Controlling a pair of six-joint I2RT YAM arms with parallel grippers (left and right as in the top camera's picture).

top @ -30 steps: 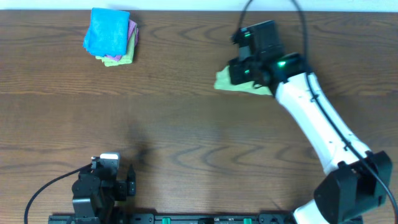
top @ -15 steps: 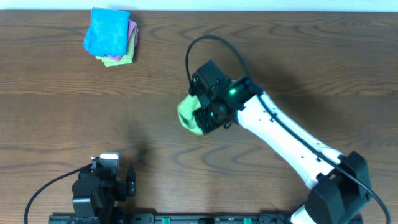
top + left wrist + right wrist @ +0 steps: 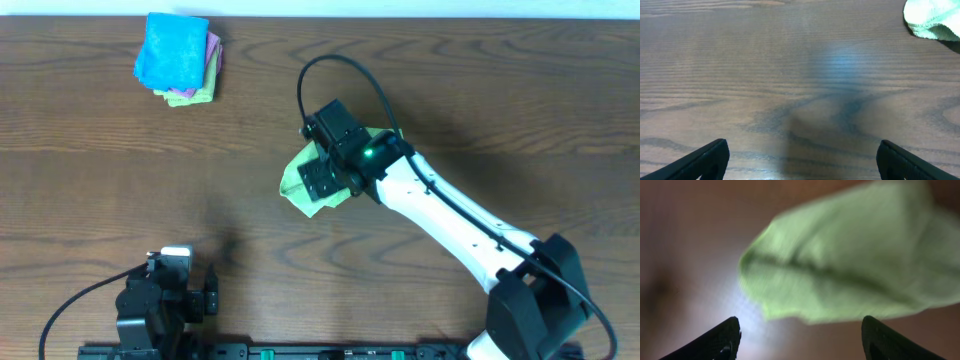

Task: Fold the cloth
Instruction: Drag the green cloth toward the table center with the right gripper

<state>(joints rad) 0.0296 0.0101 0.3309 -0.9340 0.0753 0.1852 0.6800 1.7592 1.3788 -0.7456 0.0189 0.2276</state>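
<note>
The lime-green cloth [image 3: 297, 181] lies crumpled on the wooden table near the middle, partly hidden under my right arm. My right gripper [image 3: 322, 180] hovers just over it, open. In the right wrist view the cloth [image 3: 855, 260] is blurred and fills the upper half, lying ahead of the right gripper [image 3: 800, 335], with nothing between the two dark fingers. My left gripper [image 3: 170, 272] rests at the table's front left, far from the cloth. In the left wrist view the left gripper [image 3: 802, 157] stands wide open over bare wood, and a corner of the cloth [image 3: 932, 20] shows at the top right.
A stack of folded cloths [image 3: 178, 60], bright blue on top with pink and green beneath, sits at the back left corner. The right arm's white links [image 3: 460, 220] stretch diagonally from the front right across the table.
My right arm swung the cloth from the back right toward the table's middle. Its jaws then opened and the cloth dropped free onto the wood. The left arm has not moved.
</note>
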